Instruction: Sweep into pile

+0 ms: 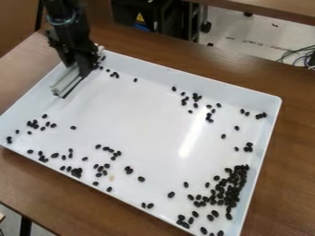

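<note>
Camera view: our end effector (77,68) grips a pale bar (65,83) near the upper-left corner of a white tray (141,115); we see black beans (231,188) thickest at lower right, others scattered, on our table (43,189).

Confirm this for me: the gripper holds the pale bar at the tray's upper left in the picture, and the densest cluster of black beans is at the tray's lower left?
Not quite: the densest cluster of black beans is at the tray's lower right, as the camera view shows. The rest stands.
</note>
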### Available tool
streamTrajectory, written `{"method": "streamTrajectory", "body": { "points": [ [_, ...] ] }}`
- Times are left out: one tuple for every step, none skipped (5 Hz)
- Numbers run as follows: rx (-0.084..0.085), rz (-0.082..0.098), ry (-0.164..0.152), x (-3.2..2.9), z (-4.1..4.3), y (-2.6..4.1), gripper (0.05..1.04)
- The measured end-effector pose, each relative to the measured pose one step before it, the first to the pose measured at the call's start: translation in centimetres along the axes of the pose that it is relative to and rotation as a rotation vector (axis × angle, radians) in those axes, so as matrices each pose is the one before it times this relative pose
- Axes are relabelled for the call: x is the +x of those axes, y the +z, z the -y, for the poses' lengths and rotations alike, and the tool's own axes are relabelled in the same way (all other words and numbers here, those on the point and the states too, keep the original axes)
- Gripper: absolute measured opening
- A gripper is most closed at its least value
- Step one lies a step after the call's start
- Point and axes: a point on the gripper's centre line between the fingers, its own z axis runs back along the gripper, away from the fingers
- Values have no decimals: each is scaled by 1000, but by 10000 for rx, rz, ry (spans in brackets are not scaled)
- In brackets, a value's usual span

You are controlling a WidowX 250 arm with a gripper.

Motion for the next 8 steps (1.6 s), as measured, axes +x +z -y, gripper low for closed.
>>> {"method": "streamTrajectory", "body": {
  "points": [
    [-325, -218, 311, 825, -763, -1732, 353],
    [-198, -401, -561, 342, -167, -1019, 353],
    [242, -199, -127, -281, -533, -386, 353],
    [373, -93, 131, -219, -563, 41, 353],
    [296, 126, 205, -682, -221, 707, 353],
    [49, 255, 151, 186, -160, 1152, 353],
    [-207, -85, 79, -216, 111, -14, 353],
    [-100, -252, 40, 82, -596, -915, 353]
  ]
}}
